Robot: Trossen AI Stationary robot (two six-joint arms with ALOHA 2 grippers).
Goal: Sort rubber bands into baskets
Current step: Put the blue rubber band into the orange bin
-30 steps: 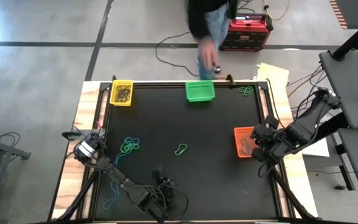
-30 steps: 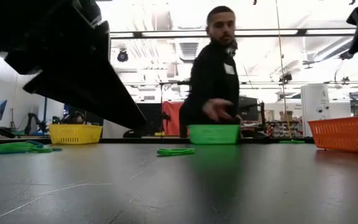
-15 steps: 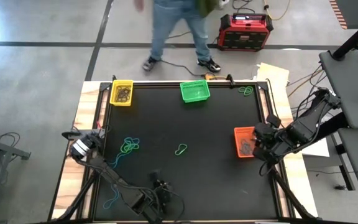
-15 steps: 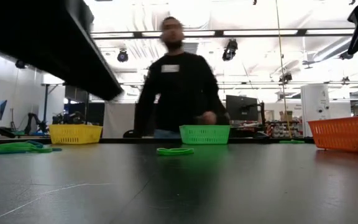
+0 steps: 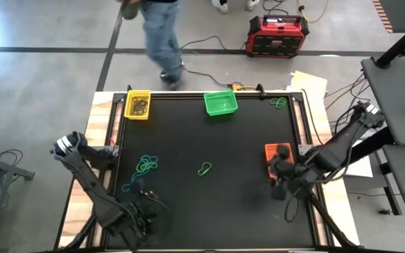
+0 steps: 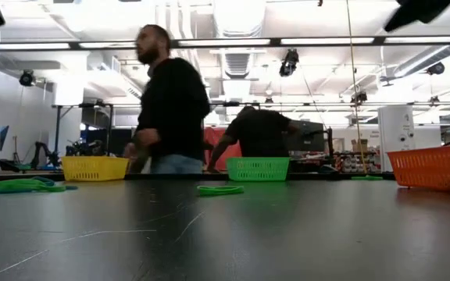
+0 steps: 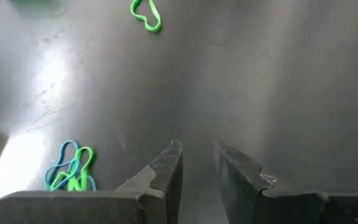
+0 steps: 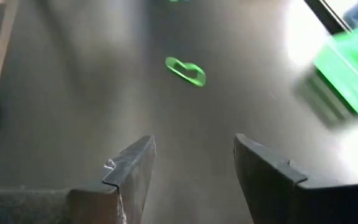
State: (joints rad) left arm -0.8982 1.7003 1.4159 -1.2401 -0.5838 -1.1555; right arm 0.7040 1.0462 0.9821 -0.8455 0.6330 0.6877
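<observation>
The right gripper [image 5: 281, 184] hangs with its fingers spread and empty, just near of the orange basket [image 5: 275, 159] at the table's right edge. Left of it, out on the bare middle of the mat, lies a single green band [image 5: 204, 169] — a flattened loop, its length running roughly near-to-far. The left gripper [image 5: 136, 218], fingers a narrow gap apart and empty, sits at the near-left; the tangle of green and blue bands [image 5: 146, 165] lies farther in from it. For the single band, neither arm looks clearly nearer.
</observation>
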